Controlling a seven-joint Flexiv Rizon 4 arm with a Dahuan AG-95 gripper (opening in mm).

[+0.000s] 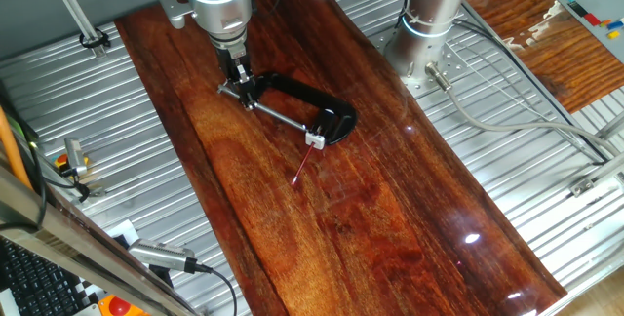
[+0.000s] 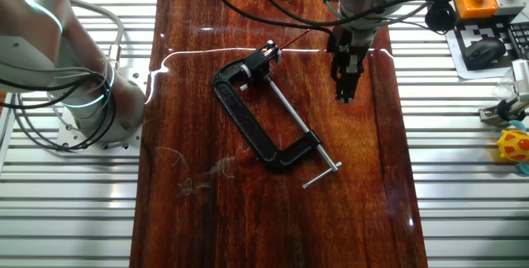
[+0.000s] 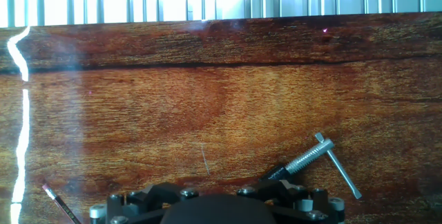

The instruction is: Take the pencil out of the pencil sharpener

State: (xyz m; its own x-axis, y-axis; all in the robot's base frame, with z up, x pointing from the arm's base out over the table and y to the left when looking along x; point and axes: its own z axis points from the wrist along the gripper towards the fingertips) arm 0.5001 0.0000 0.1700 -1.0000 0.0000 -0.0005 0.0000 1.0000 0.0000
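The black two-finger gripper (image 2: 345,94) hangs above the glossy dark wooden desk (image 2: 273,218), holding nothing; it is open, though how far cannot be told.

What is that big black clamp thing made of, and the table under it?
The clamp frame looks like metal with glossy black paint: it catches highlights. Its screw rod looks like bare silvery steel. The table looks like varnished reddish wood, with visible grain and mirror-like glare, though it could be veneer.
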